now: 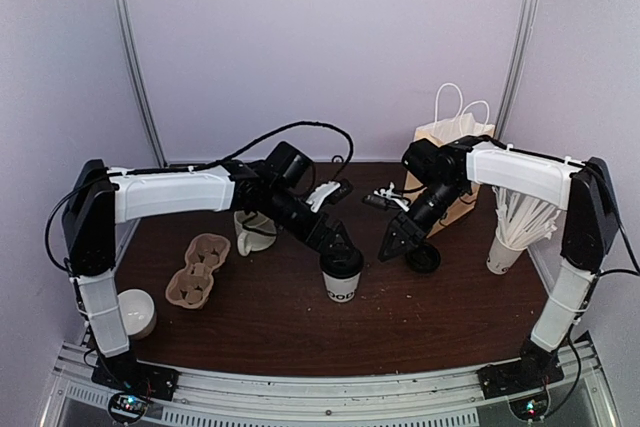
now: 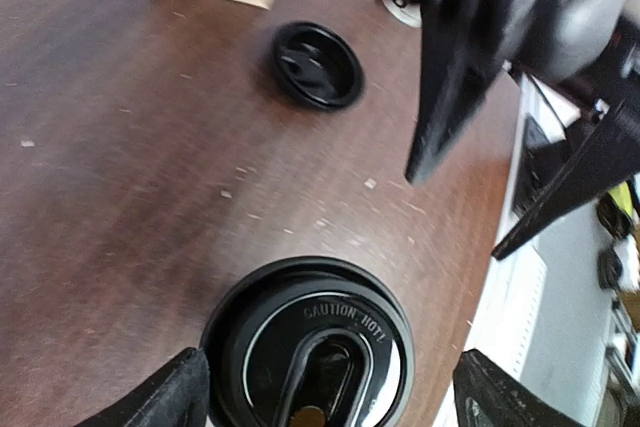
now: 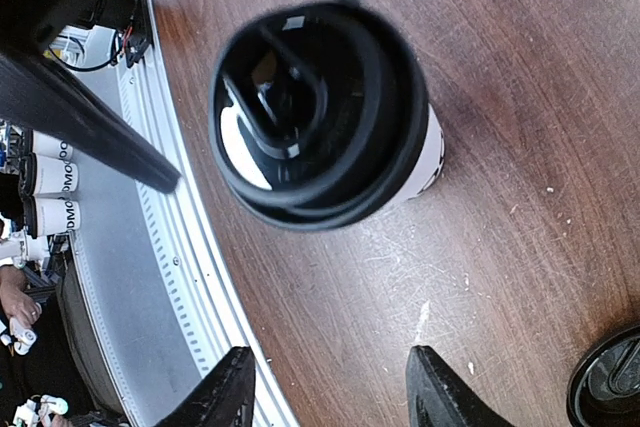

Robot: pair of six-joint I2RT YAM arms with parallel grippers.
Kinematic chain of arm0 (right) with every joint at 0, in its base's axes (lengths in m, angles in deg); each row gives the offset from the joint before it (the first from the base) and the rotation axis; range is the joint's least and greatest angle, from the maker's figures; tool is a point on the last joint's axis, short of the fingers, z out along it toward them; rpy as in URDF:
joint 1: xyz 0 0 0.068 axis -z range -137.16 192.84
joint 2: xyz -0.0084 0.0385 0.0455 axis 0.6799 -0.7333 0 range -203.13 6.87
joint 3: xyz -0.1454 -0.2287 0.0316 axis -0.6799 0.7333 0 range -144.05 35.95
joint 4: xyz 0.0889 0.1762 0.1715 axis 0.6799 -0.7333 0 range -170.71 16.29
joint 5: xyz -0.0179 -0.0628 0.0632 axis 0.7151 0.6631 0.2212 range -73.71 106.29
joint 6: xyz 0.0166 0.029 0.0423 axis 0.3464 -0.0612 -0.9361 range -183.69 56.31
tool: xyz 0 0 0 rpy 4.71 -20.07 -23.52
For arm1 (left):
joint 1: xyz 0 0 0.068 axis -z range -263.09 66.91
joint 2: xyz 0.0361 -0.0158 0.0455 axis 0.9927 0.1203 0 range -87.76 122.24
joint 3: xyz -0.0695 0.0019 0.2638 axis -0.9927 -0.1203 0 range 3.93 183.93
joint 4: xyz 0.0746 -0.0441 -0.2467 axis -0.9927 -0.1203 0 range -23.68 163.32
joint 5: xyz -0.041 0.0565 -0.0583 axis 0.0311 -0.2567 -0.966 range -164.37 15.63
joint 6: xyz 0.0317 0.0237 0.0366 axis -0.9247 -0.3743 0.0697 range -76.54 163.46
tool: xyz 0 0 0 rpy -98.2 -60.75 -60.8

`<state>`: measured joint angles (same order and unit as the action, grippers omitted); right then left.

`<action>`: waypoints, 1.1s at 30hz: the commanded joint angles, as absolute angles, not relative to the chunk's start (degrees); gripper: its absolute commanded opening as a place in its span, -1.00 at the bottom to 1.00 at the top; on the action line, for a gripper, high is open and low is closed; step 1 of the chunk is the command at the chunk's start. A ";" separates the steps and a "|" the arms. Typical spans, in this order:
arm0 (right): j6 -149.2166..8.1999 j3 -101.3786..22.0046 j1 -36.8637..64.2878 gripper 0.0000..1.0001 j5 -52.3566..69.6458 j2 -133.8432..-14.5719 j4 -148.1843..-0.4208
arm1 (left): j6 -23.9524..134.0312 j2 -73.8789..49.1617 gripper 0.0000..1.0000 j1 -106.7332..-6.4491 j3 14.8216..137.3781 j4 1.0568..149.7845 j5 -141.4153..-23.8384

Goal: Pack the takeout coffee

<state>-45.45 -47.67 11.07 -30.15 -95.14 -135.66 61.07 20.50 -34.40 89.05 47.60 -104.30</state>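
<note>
Scuffed dark wood counter point(image 1: 280, 322), pale lilac walls point(image 1: 330, 47).
I see the takeout coffee point(image 1: 342, 277) upright, lid up, axis vertical, well apart from paper bag point(image 1: 450, 162); left hand point(image 1: 339, 247) spread above it, right hand point(image 3: 335, 392) spread, empty.

The takeout coffee point(image 1: 342, 285) is a small tapered white paper cup with dark letters printed around its side. It stands upright on the brown table point(image 1: 300, 332), near the middle. Its black plastic lid point(image 2: 310, 347), embossed CAUTION HOT, sits on the rim.
</note>
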 commanded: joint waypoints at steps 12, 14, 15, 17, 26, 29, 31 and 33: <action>-45.90 -49.21 10.79 0.07 -30.56 -95.10 -133.54 | 60.51 24.80 0.45 -34.49 91.21 44.05 -107.22; -46.15 -49.63 10.78 0.06 -30.65 -95.56 -133.57 | 62.56 24.78 0.39 -34.49 90.95 44.23 -107.28; -46.32 -49.73 10.78 0.05 -30.71 -95.73 -133.61 | 63.63 24.55 0.36 -34.49 90.40 44.62 -107.23; -46.75 -49.70 10.76 0.03 -30.94 -96.23 -133.29 | 66.82 23.64 0.30 -34.49 88.53 46.33 -106.10; -49.43 -48.88 9.35 0.14 -31.12 -98.46 -132.20 | 84.68 16.35 0.13 -34.49 76.73 56.21 -94.99; -49.85 -49.20 8.33 0.15 -33.88 -99.76 -132.75 | 89.77 14.20 0.07 -34.49 71.64 61.24 -93.53; -50.00 -49.37 7.25 0.17 -35.36 -100.44 -133.03 | 91.07 13.25 0.05 -34.49 69.88 63.23 -93.05; -50.63 -49.38 6.04 0.18 -36.40 -101.20 -132.65 | 91.31 12.40 0.03 -34.49 69.10 63.56 -92.23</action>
